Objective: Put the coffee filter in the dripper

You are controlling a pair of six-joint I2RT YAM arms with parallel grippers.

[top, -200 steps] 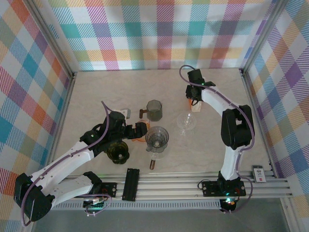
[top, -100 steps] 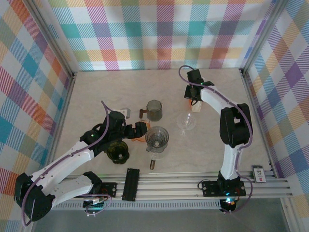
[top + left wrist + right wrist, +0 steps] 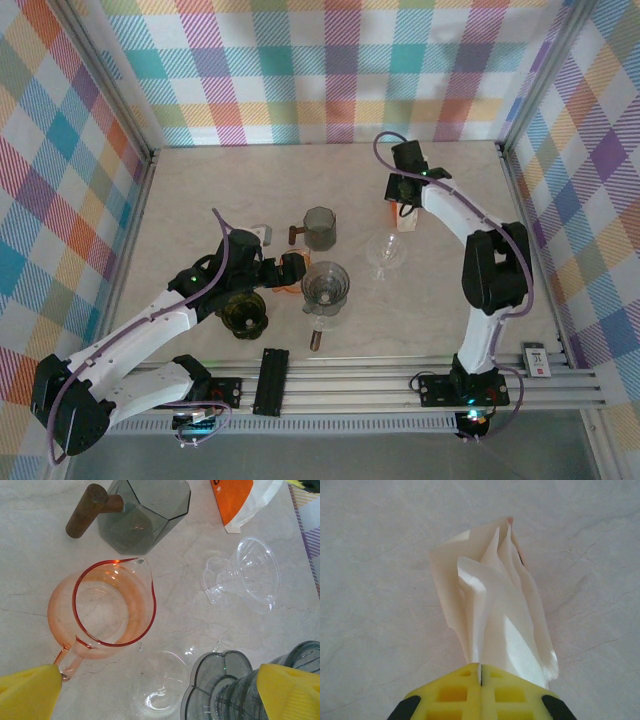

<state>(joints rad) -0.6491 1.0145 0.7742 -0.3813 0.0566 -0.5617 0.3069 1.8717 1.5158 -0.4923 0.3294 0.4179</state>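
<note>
The coffee filter (image 3: 495,615), a white folded paper, is pinched at its near edge between the tightly clenched fingers of the right gripper (image 3: 480,672). It is held just beyond the far side of the clear dripper (image 3: 385,250), which is standing upright. Left of this dripper, the left gripper (image 3: 288,270) is spread wide, with nothing grasped, over a pink pitcher (image 3: 112,605).

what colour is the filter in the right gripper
The filter is creamy white, best seen in the right wrist view.
</note>
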